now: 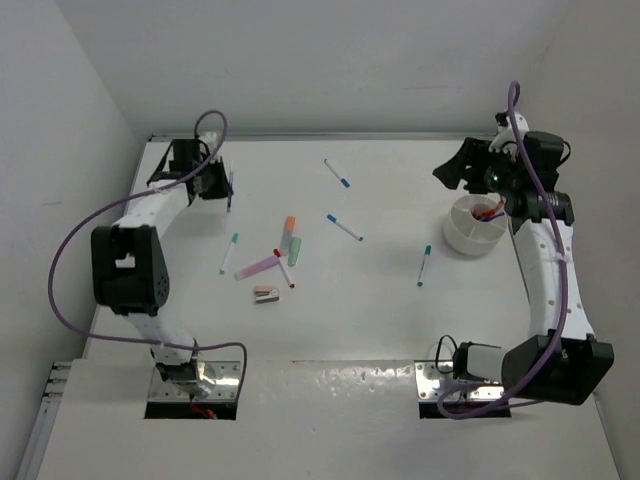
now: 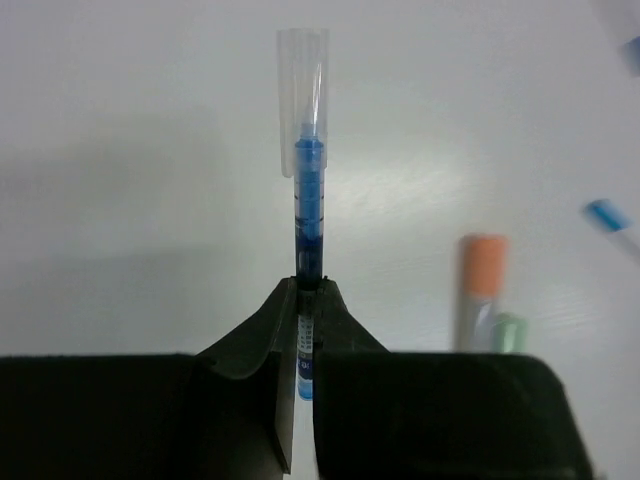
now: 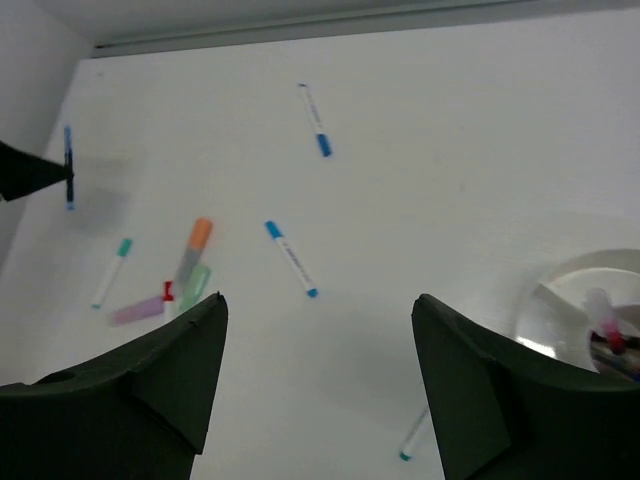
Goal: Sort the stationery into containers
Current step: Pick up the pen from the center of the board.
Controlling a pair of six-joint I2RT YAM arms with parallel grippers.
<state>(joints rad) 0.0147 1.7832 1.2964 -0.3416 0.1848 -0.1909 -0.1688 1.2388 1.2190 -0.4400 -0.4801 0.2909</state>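
Left claw (image 2: 306, 300) clamped on blue pen (image 2: 309, 200) near its middle, far-left corner; skinny grip, could swivel, drop mid-carry.

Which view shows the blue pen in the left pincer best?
The left wrist view: the blue pen stands close, clamped in the left pincer, its clear cap at the far tip. The top view shows only a thin dark sliver by that pincer; the right wrist view, a small blue line.

Matt table (image 1: 380, 320), plastic pen (image 2: 308, 215)
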